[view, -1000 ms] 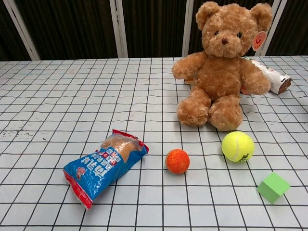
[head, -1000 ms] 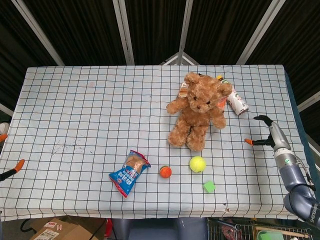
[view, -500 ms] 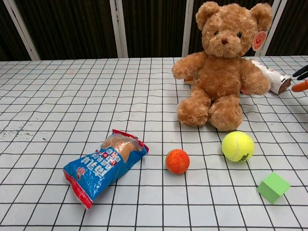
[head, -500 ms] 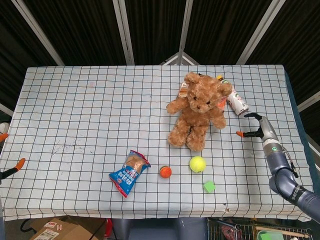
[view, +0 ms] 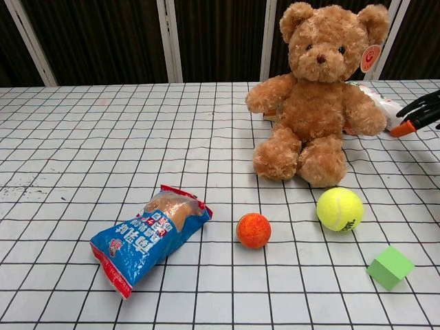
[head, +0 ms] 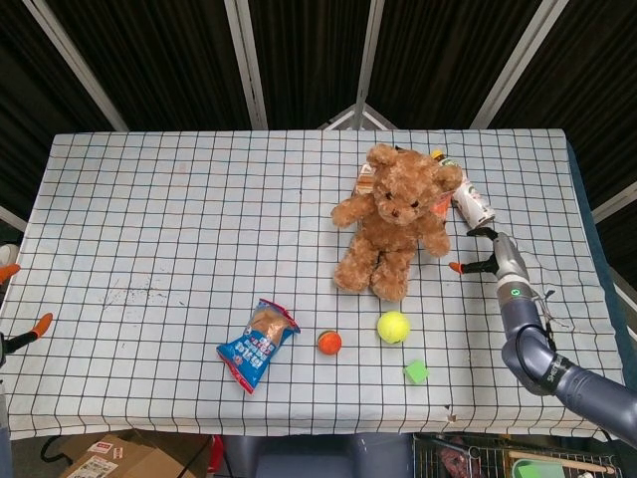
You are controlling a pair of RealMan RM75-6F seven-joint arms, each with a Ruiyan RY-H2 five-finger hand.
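1. Your right hand (head: 495, 256) hovers open, fingers (view: 416, 115) spread, just beside the bottle.
2. The bottle (head: 472, 202) lies on its side on the bench, behind the seated brown teddy bear (head: 394, 219).

The right arm (head: 557, 373) is a smooth grey tube built of rounded segments, with a small green dot on the wrist section and a thin cable looping off its side. The right hand (head: 488, 254) is dark, with slim black fingers (view: 419, 104) and one orange tip (the chest view shows it best). At the far left edge, only the left hand (head: 25, 334) shows: two fingers capped in orange.
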